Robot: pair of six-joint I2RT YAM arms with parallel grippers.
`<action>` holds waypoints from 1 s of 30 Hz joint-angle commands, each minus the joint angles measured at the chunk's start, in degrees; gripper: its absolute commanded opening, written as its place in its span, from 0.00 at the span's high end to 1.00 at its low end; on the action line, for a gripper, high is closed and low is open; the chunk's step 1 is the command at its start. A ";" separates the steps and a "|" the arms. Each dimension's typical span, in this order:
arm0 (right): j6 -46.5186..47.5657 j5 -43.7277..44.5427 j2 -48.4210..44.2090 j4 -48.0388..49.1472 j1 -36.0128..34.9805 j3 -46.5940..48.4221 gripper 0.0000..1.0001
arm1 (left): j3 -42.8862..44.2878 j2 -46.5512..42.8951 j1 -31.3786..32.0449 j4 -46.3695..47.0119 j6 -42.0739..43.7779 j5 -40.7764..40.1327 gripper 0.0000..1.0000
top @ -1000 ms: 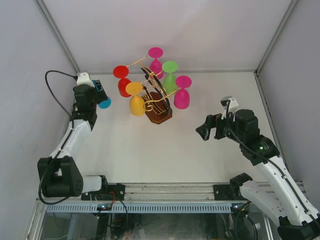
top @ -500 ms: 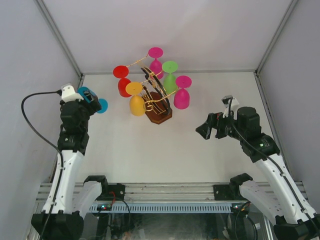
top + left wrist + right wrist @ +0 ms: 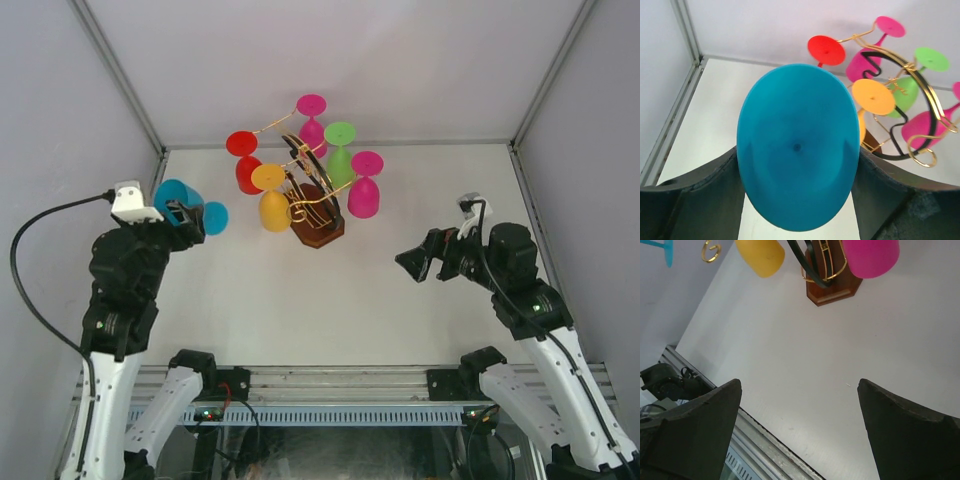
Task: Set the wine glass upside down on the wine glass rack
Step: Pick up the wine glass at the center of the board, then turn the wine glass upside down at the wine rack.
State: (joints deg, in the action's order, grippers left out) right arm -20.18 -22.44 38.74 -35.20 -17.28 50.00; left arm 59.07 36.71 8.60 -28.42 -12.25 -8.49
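The left gripper (image 3: 187, 212) is raised above the left side of the table (image 3: 250, 300). Its jaws are closed around a teal wine glass (image 3: 173, 197), which it carries clear of the surface. In the overhead view the glass lies tilted close to horizontal, with its bowl toward the wrist and its round foot pointing right toward the wine glass rack (image 3: 312, 200). The glass is near the rack's left side but apart from it, touching neither the wire nor any hung glass. In the left wrist view the teal bowl fills the centre between the two dark fingers (image 3: 695, 200), one against each flank. The rack stands at the far centre of the table on its wooden base (image 3: 322, 232), with gold wire arms rising around a black loop (image 3: 888, 156). Five glasses hang on it inverted, foot uppermost: a red glass (image 3: 248, 175), a yellow glass (image 3: 274, 210), a green glass (image 3: 341, 165), a rear magenta glass (image 3: 313, 135) and a right-hand magenta glass (image 3: 363, 197). The right gripper (image 3: 413, 263) hovers over the right half of the table, well apart from the rack, with its jaws spread wide and nothing between them. The right wrist view shows only tabletop between its fingers (image 3: 695, 435), with the rack's base and the yellow and magenta bowls at the upper edge.
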 commanded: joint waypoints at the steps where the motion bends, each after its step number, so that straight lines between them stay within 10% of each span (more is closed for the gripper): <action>1: -4.84 -1.05 -1.53 4.79 0.27 1.87 0.02 | 6.94 -1.54 1.16 -3.69 3.79 5.49 0.37; 10: -12.18 6.34 -3.68 8.04 -5.89 1.89 0.05 | 13.48 -0.58 12.26 -6.20 7.59 5.46 0.38; 30: -14.98 41.20 1.59 31.88 -45.17 1.02 0.10 | 12.19 0.09 23.32 9.61 -2.60 14.45 0.40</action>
State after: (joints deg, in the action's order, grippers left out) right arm -34.92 11.70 39.83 -10.76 -60.51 50.02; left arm 71.24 35.29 28.77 -25.71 -12.23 4.97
